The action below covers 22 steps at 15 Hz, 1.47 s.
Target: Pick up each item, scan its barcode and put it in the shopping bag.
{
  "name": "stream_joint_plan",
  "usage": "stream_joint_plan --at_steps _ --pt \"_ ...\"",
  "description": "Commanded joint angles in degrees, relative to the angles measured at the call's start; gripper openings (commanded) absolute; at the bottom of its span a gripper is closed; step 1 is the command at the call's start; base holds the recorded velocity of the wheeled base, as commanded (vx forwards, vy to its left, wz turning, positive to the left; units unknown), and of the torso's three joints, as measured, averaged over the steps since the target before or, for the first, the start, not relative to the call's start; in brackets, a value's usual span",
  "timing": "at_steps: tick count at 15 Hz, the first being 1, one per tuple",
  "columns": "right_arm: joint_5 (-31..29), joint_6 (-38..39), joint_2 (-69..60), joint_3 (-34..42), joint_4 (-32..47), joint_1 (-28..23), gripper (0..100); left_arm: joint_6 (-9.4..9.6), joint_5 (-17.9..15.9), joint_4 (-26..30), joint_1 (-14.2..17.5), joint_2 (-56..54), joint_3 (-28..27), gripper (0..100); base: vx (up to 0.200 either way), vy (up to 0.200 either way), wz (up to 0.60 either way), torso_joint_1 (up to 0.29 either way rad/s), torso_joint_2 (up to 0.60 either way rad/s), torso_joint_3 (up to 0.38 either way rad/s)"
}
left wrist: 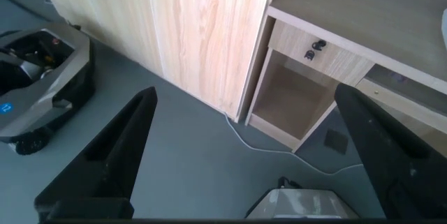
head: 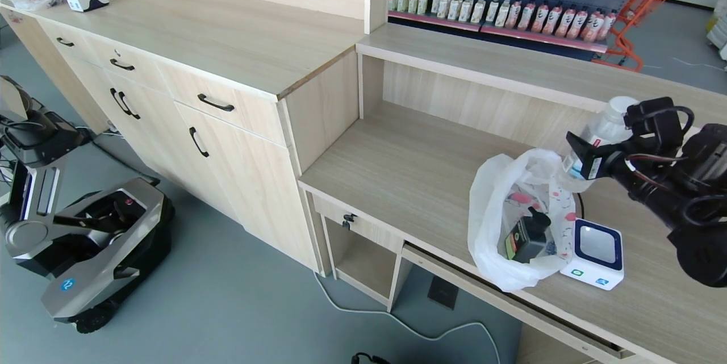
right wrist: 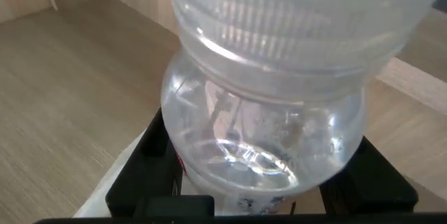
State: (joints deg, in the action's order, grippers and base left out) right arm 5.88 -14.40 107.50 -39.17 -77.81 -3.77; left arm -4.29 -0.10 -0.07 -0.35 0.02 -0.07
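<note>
Right end effector [head: 588,158] pinches bottle [head: 605,125], long axis tilted with the cap up, at shopping bag's [head: 493,205] far rim. Scanner [head: 596,250] sits lower on desk [head: 409,165], just beside bag. Left end effector [left wrist: 246,97] is spread, well apart.

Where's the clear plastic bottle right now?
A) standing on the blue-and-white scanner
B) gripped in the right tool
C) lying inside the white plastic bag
B: the right tool clamps the clear plastic bottle, off the counter beside the white plastic bag.
</note>
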Motion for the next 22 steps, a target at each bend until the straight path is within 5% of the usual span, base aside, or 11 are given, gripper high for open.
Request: stream_joint_plan --at_steps 1,22 --pt "0.19 3.23 9.40 -1.26 -1.46 -0.01 0 -0.02 0.01 -0.01 0.00 -0.02 0.07 100 0.000 0.000 0.00 0.000 0.00 0.000" --pt "3.70 7.63 26.10 -8.20 -9.37 -1.59 0 -0.02 0.01 -0.01 0.00 -0.02 -0.01 100 0.000 0.000 0.00 0.000 0.00 0.000"
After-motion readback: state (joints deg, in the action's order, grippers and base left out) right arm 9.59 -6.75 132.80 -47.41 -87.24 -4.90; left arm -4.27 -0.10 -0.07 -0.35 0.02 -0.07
